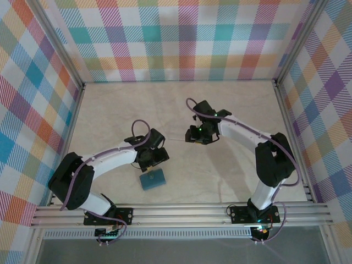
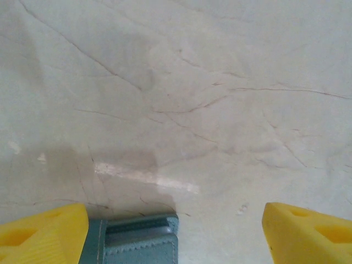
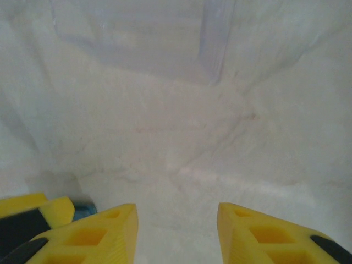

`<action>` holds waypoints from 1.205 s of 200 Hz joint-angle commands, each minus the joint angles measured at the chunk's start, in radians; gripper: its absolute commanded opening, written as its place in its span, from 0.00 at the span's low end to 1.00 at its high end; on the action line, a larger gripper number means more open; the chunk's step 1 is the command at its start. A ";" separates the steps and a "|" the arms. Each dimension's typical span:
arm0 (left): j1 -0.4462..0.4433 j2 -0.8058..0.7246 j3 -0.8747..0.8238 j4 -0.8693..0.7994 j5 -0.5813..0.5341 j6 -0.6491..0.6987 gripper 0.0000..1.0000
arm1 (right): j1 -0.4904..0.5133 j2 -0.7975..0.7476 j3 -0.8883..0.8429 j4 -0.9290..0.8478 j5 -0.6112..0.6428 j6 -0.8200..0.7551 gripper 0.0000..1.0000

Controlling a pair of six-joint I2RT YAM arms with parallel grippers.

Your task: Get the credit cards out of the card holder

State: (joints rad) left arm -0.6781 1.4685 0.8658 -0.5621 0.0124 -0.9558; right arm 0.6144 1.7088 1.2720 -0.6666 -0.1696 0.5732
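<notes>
The teal card holder [image 1: 153,180] lies flat on the table near the front edge, just in front of my left gripper [image 1: 153,160]. In the left wrist view its stitched edge [image 2: 137,242] shows low down beside the left finger [image 2: 49,231]. The left gripper [image 2: 175,231] is open wide and grips nothing. My right gripper [image 1: 193,136] hovers mid-table, open, with bare table between its fingers [image 3: 177,225]. A clear plastic box sits on the table ahead of it.
Checked walls enclose the table on three sides, with a metal rail [image 1: 181,212] along the front. In the right wrist view the left arm's yellow finger [image 3: 38,209] shows at the lower left, close by.
</notes>
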 commanded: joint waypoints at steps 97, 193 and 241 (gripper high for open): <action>0.141 -0.069 -0.123 -0.268 -0.043 0.194 0.45 | 0.512 -0.056 -0.226 0.254 -0.163 0.329 0.44; 0.085 -0.149 -0.239 -0.189 0.129 0.129 0.35 | 0.520 0.092 -0.307 0.539 -0.137 0.541 0.38; 0.012 -0.161 -0.262 -0.090 0.211 0.051 0.35 | 0.448 0.064 -0.347 0.563 -0.109 0.538 0.40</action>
State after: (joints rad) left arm -0.6155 1.3102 0.6189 -0.7292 0.1200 -0.8444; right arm 1.1030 1.7981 0.9455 -0.1349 -0.3443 1.0916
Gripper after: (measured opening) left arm 0.351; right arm 0.393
